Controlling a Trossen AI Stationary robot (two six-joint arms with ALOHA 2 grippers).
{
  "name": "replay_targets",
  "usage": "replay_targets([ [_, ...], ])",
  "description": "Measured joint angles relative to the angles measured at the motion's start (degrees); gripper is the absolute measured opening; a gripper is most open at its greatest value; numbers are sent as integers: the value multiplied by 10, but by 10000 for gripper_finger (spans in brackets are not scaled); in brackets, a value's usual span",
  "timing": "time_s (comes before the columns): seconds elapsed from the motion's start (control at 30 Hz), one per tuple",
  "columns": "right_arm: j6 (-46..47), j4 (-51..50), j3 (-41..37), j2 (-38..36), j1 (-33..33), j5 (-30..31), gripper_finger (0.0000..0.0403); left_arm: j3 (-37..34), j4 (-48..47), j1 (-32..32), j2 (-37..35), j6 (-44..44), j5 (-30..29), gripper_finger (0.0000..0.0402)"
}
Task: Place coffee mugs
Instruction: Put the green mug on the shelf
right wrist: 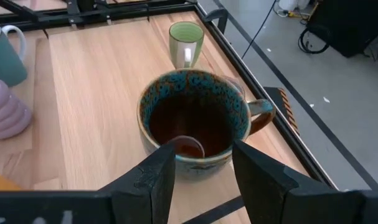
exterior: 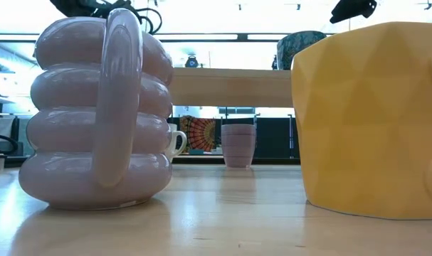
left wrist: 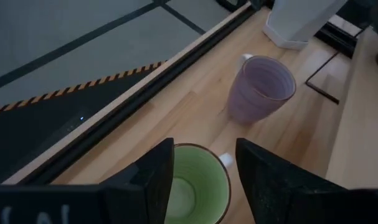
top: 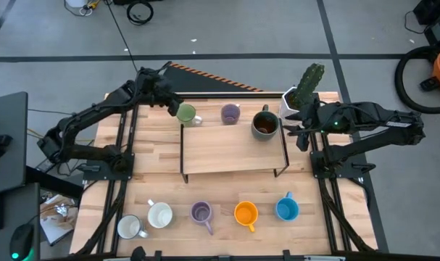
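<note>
Behind the raised wooden shelf (top: 234, 152), a green mug (top: 185, 113) and a lilac mug (top: 230, 114) stand on the table. A grey-teal mug (top: 264, 125) with a teal-speckled inside stands at the shelf's far right corner. My left gripper (left wrist: 205, 146) is part open and comes down slanting toward the green mug (left wrist: 195, 186), its fingers still short of it and well above it. The mug's white handle (left wrist: 225, 160) shows between the fingers. My right gripper (right wrist: 204, 149) is part open to the right of the grey-teal mug (right wrist: 195, 118), whose mouth is wider than the gap between the fingers. My left gripper stands above and to the left of the green mug, coming slanting from above. The fingers do not touch the rim. The mug stands upright on the table.
Along the table's near edge stand two white mugs (top: 159, 215), a ribbed lilac one (top: 201, 212), an orange one (top: 246, 214) and a blue one (top: 286, 209). A white faceted pot with a cactus (top: 306, 87) stands at the far right, close to my right arm. The shelf top is bare wood.
</note>
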Motion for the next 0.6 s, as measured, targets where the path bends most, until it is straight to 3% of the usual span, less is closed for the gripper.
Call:
replay_targets([
  [0.17,4,24,0,4,0,-3,165,0,-25,-10,0,44,-3,174],
  [0.43,1,77,0,21,0,-49,165,0,-103,-11,-3,106,-56,185],
  [0.6,-21,84,0,37,-4,-47,165,0,-154,-9,-3,213,-103,175],
])
